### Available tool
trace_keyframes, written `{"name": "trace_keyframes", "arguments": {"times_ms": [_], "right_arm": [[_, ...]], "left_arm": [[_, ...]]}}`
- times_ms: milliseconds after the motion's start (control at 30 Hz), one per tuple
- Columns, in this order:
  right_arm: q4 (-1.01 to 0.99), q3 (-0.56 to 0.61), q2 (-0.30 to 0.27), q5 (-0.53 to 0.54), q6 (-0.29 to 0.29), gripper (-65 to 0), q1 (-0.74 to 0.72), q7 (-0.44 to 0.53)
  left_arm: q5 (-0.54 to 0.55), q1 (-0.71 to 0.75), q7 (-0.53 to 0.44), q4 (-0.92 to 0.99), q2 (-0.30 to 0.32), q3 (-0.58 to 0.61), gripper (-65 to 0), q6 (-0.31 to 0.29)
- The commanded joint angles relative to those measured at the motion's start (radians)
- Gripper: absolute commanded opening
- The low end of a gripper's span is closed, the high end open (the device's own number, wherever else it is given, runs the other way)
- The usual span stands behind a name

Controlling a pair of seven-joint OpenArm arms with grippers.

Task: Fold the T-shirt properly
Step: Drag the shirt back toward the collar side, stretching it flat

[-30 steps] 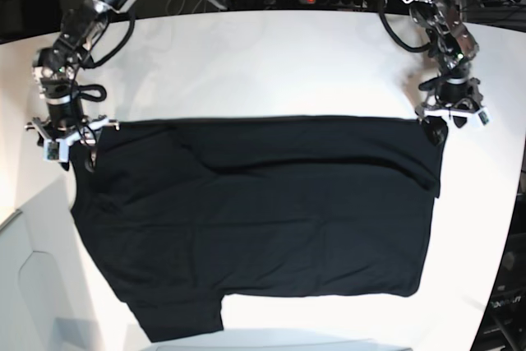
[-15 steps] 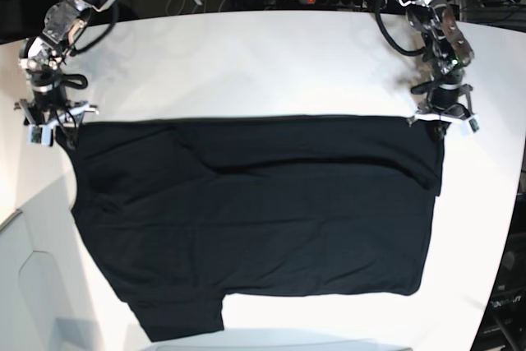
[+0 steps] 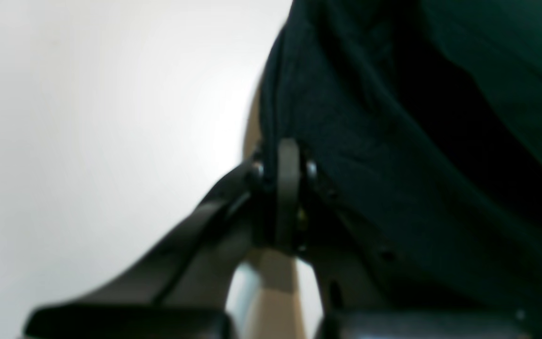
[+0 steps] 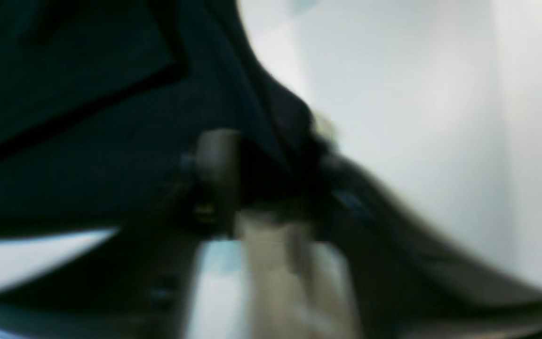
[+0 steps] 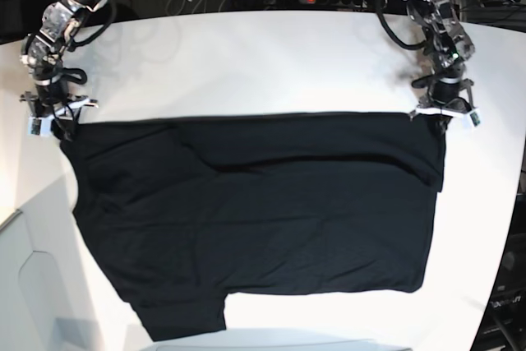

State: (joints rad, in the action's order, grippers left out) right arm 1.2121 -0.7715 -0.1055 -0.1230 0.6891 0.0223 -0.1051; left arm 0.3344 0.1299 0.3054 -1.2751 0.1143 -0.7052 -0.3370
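Pinching the black T-shirt (image 5: 255,219) at its far corner, my left end effector (image 5: 444,117) has its jaws pressed together on the cloth; the left wrist view shows the fabric (image 3: 393,141) bunched against the closed tips. My right end effector (image 5: 53,121) sits at the opposite far corner with cloth between its jaws, though the blurred right wrist view leaves me unable to tell how tightly. The shirt lies spread flat on the white worktop (image 5: 246,55), one sleeve toward the near edge.

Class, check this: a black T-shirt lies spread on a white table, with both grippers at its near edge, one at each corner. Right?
Not quite. In the base view the left gripper and right gripper are at the far edge of the black T-shirt, one at each corner; the table is white.
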Motion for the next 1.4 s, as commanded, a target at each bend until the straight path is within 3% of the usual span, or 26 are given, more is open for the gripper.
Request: {"name": "trace_keyframes", "arguments": {"times_ms": [0,33,433,767,833,1000,1200,1367], "right_arm": [[0.002,-0.004,-0.021,-0.039,0.009,-60.0,0.003,-0.045],[0.008,-0.004,-0.021,-0.039,0.009,-65.0,0.012,-0.045],[0.318,-0.004,-0.003,-0.036,0.009,-65.0,0.123,-0.046],[0.452,0.043,-0.007,-0.039,0.009,-65.0,0.003,-0.046],[0.452,0.065,-0.007,-0.043,0.009,-65.0,-0.032,-0.048],[0.446,0.123,0.003,-0.174,0.009,-65.0,-0.126,-0.057],[0.427,0.123,0.011,-0.177,0.009,-65.0,-0.207,-0.204],[0.415,0.123,-0.010,-0.177,0.009,-65.0,-0.221,-0.226]], "left_arm": [[-0.002,0.003,-0.001,-0.021,0.012,-0.004,-64.9,0.003],[-0.002,0.011,-0.001,-0.024,0.012,-0.004,-64.9,0.003],[-0.001,0.152,-0.001,-0.300,0.006,-0.041,-64.9,0.003],[-0.010,0.123,0.005,-0.447,0.012,-0.040,-64.9,0.009],[-0.010,0.090,0.056,-0.444,0.014,-0.040,-64.9,0.009],[-0.010,-0.011,0.231,-0.441,0.034,-0.046,-64.9,0.009],[-0.010,-0.066,0.248,-0.436,0.035,-0.098,-64.9,0.008],[-0.005,-0.075,0.249,-0.440,0.055,-0.123,-64.9,0.006]]}}
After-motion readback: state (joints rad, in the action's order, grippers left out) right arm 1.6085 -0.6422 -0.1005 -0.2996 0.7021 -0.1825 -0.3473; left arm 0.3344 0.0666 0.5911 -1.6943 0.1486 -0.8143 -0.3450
